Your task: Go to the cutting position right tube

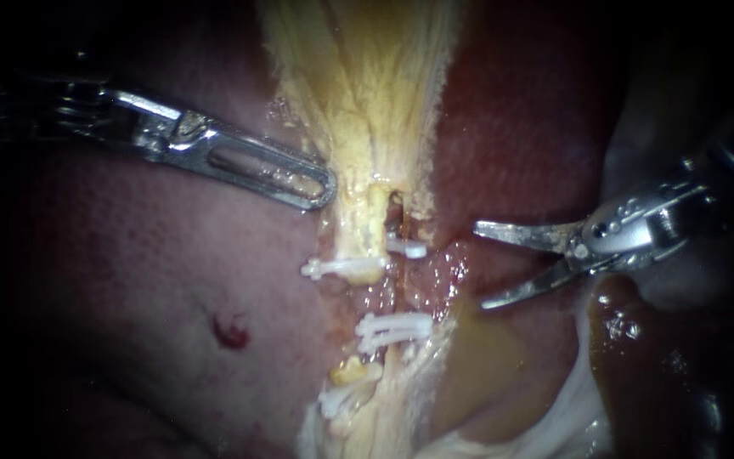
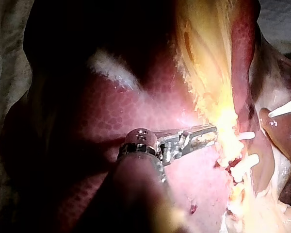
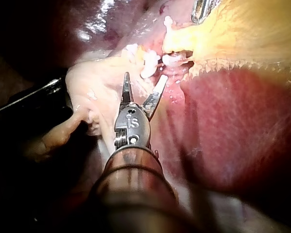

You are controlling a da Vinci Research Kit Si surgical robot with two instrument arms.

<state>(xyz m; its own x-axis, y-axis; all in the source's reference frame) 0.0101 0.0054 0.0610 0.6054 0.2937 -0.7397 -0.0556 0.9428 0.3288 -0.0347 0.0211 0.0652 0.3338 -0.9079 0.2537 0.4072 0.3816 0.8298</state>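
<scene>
Item: left instrument (image 1: pixel 320 185), shaft entering from the left, jaws clenched flat on the edge of the pale yellow tissue (image 1: pixel 358 93) just above the clipped zone. Judged purpose: to hold that fan taut and off the liver (image 1: pixel 129 280) so the tubes below stand exposed. The left wrist view shows this instrument (image 2: pixel 211 132) meeting the tissue's margin, though how much is pinched cannot be read. Item: right instrument (image 1: pixel 479 265), shaft entering from the right, 2 slim curved blades spread apart and grasping nothing, tips aimed at the clips, near them but not touching. Judged purpose: blades opened in readiness to straddle a tube on arrival. Item: white clips, 1 short upper clip (image 1: pixel 407 248) and a lower pair (image 1: pixel 392 327). They bracket the right tube (image 1: pixel 403 285), a thin glistening reddish strand partly lost in wet glare. The gap between these clips is the likely cutting position. Item: 1 side clip (image 1: pixel 341 269) on the thicker yellow tube (image 1: pixel 371 225) beside it. Status: approach unfinished; in the right wrist view the right instrument (image 3: pixel 145 75) sits just short of the clips. Caution: the blades need to enter between the clips, clear of the plastic and of the neighbouring tube.
</scene>
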